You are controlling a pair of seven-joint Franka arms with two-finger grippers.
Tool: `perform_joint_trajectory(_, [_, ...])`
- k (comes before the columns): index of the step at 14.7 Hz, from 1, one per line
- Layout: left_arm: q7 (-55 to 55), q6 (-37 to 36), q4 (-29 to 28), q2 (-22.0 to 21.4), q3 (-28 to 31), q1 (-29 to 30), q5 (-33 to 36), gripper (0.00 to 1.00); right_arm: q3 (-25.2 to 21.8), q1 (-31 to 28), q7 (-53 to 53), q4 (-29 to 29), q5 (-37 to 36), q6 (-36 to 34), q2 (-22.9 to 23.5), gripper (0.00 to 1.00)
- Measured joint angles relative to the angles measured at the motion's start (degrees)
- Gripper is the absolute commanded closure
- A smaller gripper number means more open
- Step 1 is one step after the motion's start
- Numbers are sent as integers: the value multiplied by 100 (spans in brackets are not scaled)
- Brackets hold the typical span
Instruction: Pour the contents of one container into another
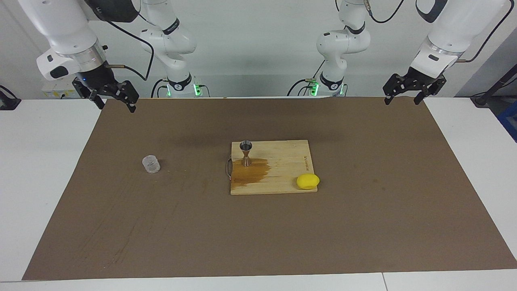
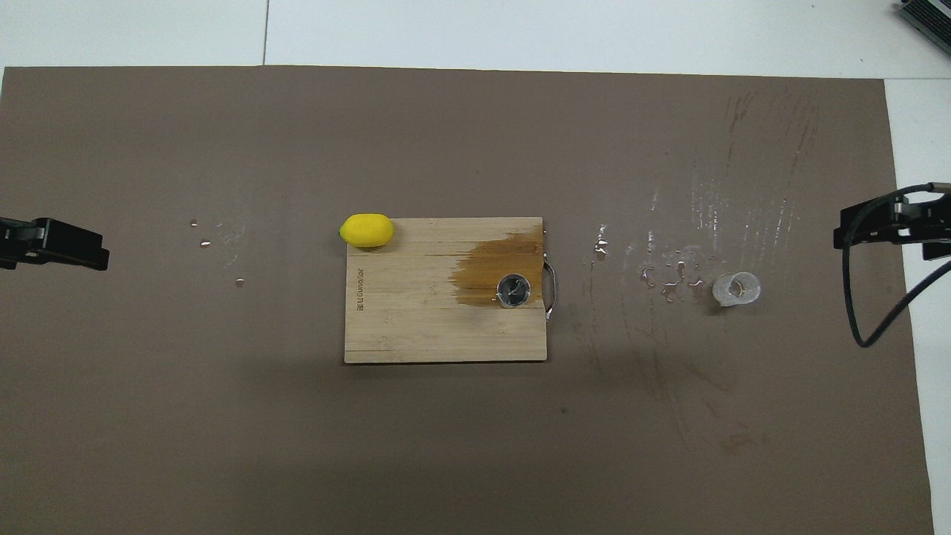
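My left pincer [image 1: 415, 91] and right pincer [image 1: 110, 95] hang wide, empty. The jigger [image 1: 246, 153] stands on the board [image 1: 282, 167]; the cup [image 1: 151, 164] sits off the board toward the right arm's end.

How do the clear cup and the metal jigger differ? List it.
The clear cup is see-through, squat and cylindrical; the jigger is shiny metal, taller and hourglass-shaped. The cup stands on the brown mat toward the right arm's end; the jigger stands on the wooden board, on its wet stain. Both stand upright, untouched.
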Motion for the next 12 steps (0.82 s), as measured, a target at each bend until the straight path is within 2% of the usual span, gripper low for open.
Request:
perform_joint_trajectory(4, [0,0,0,0,0,0,0,0,5,-1,-467,-74,0,64,6,0])
perform_joint_trajectory(12, [0,0,0,0,0,0,0,0,15,-2,-114,-224,37,38,-34,0])
